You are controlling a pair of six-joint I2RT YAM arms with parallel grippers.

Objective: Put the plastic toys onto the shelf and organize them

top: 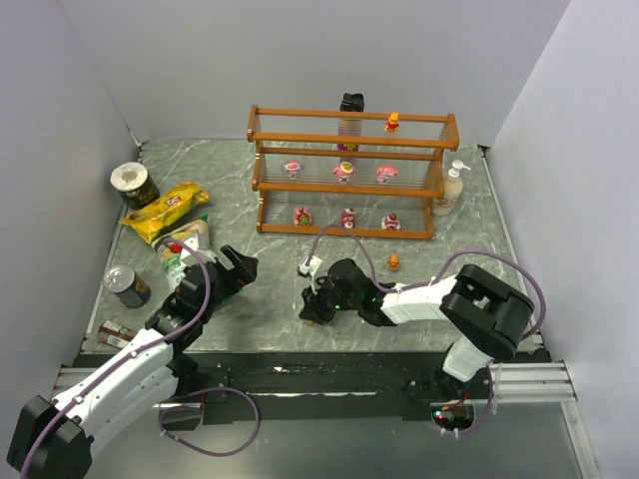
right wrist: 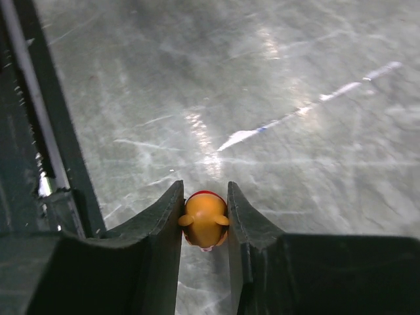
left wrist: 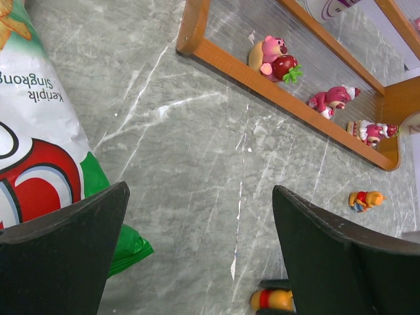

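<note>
A small orange plastic toy lies on the marble table with my right gripper shut on it, both fingers pressing its sides. From above that gripper sits low at the table's front middle. The shelf stands at the back. It holds an orange toy on top, three pink ones on the middle tier and three on the bottom tier. Another orange toy stands on the table before the shelf. My left gripper hangs open over bare table beside a chip bag.
Chip bags and cans crowd the left side. A lotion bottle stands at the shelf's right end, a black object behind the shelf's middle. White walls enclose the table.
</note>
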